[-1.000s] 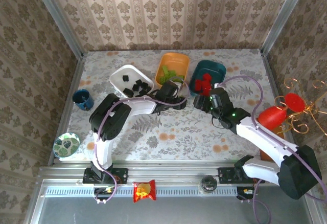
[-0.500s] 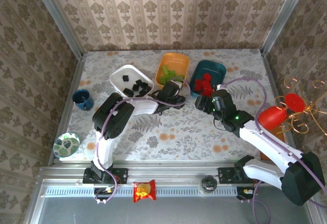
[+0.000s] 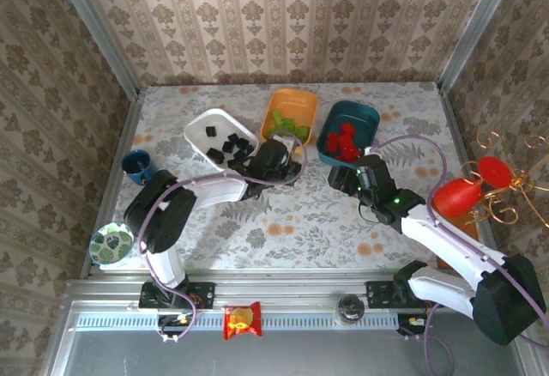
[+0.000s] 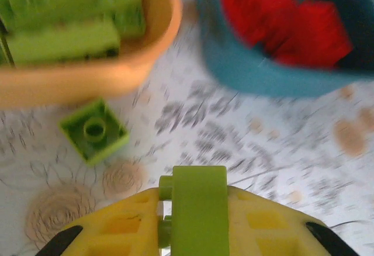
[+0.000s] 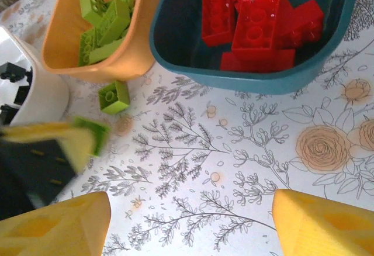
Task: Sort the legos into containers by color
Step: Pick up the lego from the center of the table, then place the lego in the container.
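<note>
My left gripper [image 4: 198, 221] is shut on a lime green brick [image 4: 198, 200], just above the table in front of the orange tray [image 4: 87, 75]. From above, this left gripper [image 3: 292, 168] sits between the white tray [image 3: 206, 121] and the teal tray [image 3: 367, 115]. A loose lime square brick [image 4: 93, 132] lies on the table beside the orange tray [image 5: 120, 63]. Green bricks [image 5: 105, 19] fill the orange tray and red bricks [image 5: 257, 22] the teal tray [image 5: 257, 83]. Black bricks [image 3: 230, 146] lie in the white tray. My right gripper [image 5: 193, 227] stands open over bare table near the teal tray.
A dark blue cup [image 3: 139, 166] and a patterned bowl [image 3: 111, 244] stand at the left edge. A red ornament with copper wire [image 3: 467, 191] sits at the right. The snack packet [image 3: 242, 320] lies on the front rail.
My left arm has risen a little and its gripper has drawn slightly back and left from the orange tray, brick still held. The right gripper has barely moved.
</note>
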`<state>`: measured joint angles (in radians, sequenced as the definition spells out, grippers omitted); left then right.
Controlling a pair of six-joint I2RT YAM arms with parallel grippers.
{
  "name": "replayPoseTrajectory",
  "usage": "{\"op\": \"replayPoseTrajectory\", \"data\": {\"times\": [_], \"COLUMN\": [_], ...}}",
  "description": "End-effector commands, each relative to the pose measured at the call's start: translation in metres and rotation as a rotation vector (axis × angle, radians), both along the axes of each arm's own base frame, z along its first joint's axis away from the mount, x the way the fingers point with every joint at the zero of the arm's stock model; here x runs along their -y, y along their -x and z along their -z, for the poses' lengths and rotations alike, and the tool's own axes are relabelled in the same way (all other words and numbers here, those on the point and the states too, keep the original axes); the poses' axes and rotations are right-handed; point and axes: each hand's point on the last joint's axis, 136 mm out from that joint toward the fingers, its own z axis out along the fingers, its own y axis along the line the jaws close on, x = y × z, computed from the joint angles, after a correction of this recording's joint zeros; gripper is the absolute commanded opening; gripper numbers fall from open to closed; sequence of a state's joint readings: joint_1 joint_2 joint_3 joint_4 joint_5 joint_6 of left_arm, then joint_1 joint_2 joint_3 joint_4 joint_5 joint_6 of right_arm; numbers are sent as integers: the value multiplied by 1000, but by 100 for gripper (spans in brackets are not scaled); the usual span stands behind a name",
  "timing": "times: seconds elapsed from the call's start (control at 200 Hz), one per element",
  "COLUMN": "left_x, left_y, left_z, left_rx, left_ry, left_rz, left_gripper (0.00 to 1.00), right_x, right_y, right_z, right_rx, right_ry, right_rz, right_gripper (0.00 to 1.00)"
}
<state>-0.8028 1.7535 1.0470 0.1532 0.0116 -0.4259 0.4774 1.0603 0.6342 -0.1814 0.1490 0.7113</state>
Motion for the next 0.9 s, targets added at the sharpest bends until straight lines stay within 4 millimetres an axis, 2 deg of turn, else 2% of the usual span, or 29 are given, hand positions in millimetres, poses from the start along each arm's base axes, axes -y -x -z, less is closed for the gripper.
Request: {"op": "replayPoseTrajectory", "data": {"times": [0.0, 0.105, 0.225, 0.375, 0.45, 0.51, 0.6, 0.675, 0.77, 0.82, 0.855, 0.875, 0.895], "left_x": [2, 4, 11, 18, 20, 20, 21, 17, 9, 2, -3, -6, -11], "left_y": [-32, -68, -106, -140, -150, -156, -155, -146, -123, -108, -96, -89, -81], "left_z": [-66, -78, -61, -37, -38, -45, -71, -98, -136, -151, -157, -166, -167], "left_rx": [78, 69, 30, -19, -20, -14, 12, 51, 112, 139, 151, 166, 169], "left_ry": [85, 104, 90, 46, 40, 46, 83, 121, 180, 205, 221, 237, 241], "left_rz": [-28, -39, -55, -77, -82, -85, -77, -69, -54, -50, -48, -47, -52], "left_gripper": [27, 28, 28, 28, 39, 53, 67, 75, 82, 86, 98, 100, 100], "right_x": [-3, -7, -13, -26, -36, -45, -63, -78, -95, -105, -112, -116, -119], "right_y": [-1, 0, 1, 2, 2, 1, -2, -7, -17, -24, -30, -33, -37], "right_z": [4, 8, 11, 15, 16, 15, 13, 14, 15, 26, 30, 31, 32], "right_rx": [-5, -14, -23, -42, -46, -44, -38, -40, -35, -53, -58, -57, -56], "right_ry": [-22, -39, -41, -35, -26, -16, 5, 33, 71, 95, 107, 116, 127], "right_rz": [1, -12, -31, -70, -100, -125, -176, -209, -233, -246, -254, -258, -259], "right_gripper": [75, 75, 75, 75, 75, 75, 77, 77, 78, 77, 77, 77, 77]}}
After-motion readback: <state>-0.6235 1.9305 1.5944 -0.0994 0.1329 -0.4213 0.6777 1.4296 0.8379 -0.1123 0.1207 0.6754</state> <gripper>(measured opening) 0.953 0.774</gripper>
